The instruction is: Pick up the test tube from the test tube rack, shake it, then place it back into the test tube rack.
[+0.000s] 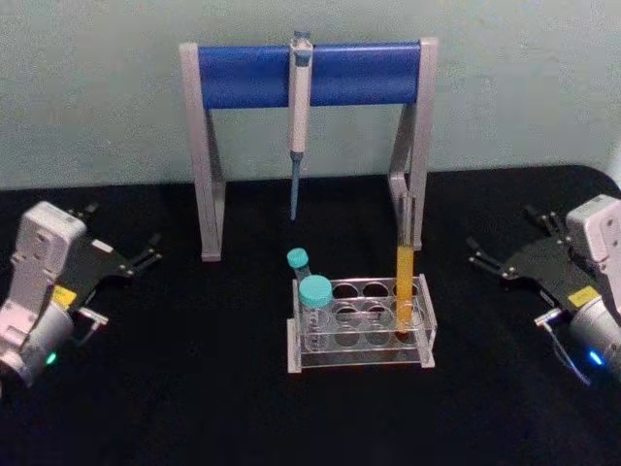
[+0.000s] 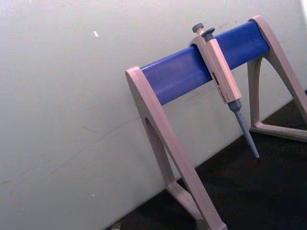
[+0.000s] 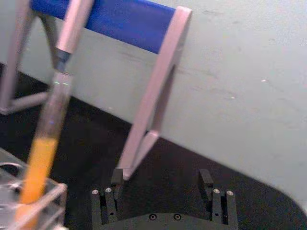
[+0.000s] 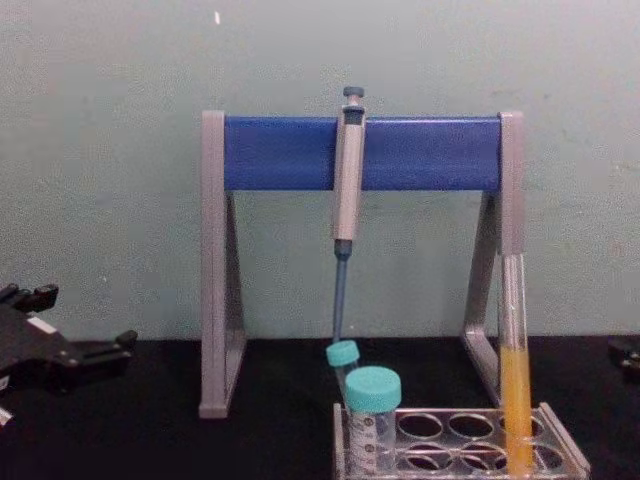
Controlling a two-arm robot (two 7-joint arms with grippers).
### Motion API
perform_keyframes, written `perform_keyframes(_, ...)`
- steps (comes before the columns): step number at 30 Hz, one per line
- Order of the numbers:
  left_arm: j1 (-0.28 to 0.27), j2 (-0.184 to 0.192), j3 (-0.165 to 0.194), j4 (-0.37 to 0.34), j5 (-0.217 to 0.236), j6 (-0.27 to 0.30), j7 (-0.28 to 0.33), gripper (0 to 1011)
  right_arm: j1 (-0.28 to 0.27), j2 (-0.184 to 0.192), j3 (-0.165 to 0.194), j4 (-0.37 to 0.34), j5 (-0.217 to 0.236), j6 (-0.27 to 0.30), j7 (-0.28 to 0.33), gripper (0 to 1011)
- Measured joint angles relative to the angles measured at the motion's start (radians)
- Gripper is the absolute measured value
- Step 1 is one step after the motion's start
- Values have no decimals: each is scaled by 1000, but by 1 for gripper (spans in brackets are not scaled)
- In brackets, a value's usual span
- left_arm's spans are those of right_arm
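The test tube (image 1: 404, 282) stands upright in a right-hand hole of the clear test tube rack (image 1: 361, 351), its lower half filled with orange-yellow liquid. From the chest the test tube (image 4: 515, 375) rises well above the rack (image 4: 565, 450). My right gripper (image 1: 482, 255) is just above the table to the right of the rack, open, with nothing between its fingers. In the right wrist view its fingers (image 3: 206, 178) are spread wide, and the test tube (image 3: 41, 158) and rack (image 3: 50, 194) lie off to one side. My left gripper (image 1: 146, 254) is parked open at the far left.
A grey-and-blue pipette stand (image 1: 310, 76) with a hanging pipette (image 1: 299, 116) stands just behind the rack; its right leg is close behind the tube. Two teal-capped tubes (image 1: 312, 294) occupy the rack's left end. A black cloth covers the table and a wall stands behind.
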Motion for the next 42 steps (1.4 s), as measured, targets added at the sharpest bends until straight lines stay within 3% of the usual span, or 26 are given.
perform_keyframes(8,0,0,0,0,0,0,0,1002,-57,9,35,-79,113,37,118,1000)
perform_keyframes(20,0,0,0,0,0,0,0,1001,-77,-2,58,-139,234,132,257,1000)
perform_keyframes(30,0,0,0,0,0,0,0,1001,-2,-41,46,-85,259,237,333,1000)
perform_keyframes(42,0,0,0,0,0,0,0,1001,99,-79,21,14,233,267,395,1000)
